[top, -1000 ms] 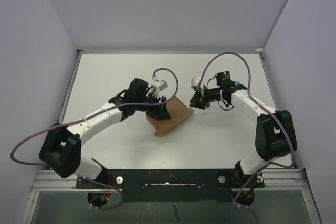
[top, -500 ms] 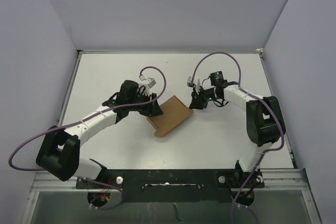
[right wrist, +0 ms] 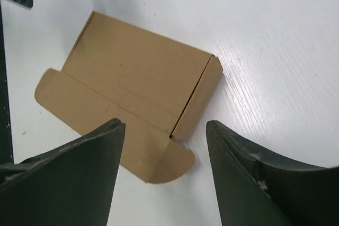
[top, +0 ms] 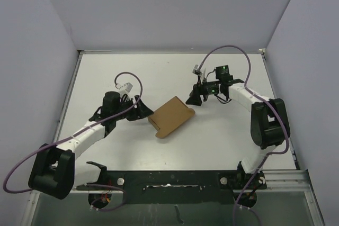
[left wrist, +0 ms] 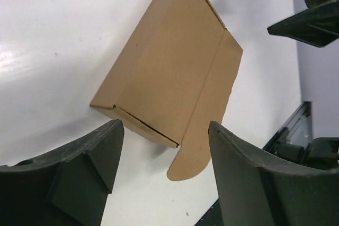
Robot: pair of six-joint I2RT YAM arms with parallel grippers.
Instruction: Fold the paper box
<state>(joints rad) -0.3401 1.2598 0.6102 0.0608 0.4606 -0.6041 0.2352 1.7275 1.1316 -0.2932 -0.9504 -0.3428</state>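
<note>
The paper box (top: 170, 116) lies flat on the white table (top: 222, 141), between the two arms. It sits slanted, with one short end pointing toward the arms' bases. It is mostly folded up into a thin brown carton. One long flap (left wrist: 209, 115) with round corners is not tucked in. It lies on the table along the side of the box that faces the near edge of the table. The small flap on one short end (right wrist: 197, 98) looks folded over, but I cannot tell if it is shut tight.

The left gripper (top: 142, 109) is just beside the box on its left side, not touching it. Its fingers are spread apart and hold nothing. The right gripper is near the far right corner of the box, also not touching. Its fingers are spread apart too, and empty.

Here is what I think could go wrong. The box is light and the table looks smooth, so a push from only one side could make the box slide or spin away. If no gripper holds the box down, the long flap may just drag the box along when it is lifted. If a finger presses hard on the top, the thin box could get squashed. If the flap is bent in the wrong spot, it could crease and not fit inside. Both grippers reach for the same small box, so they could bump each other.
</note>
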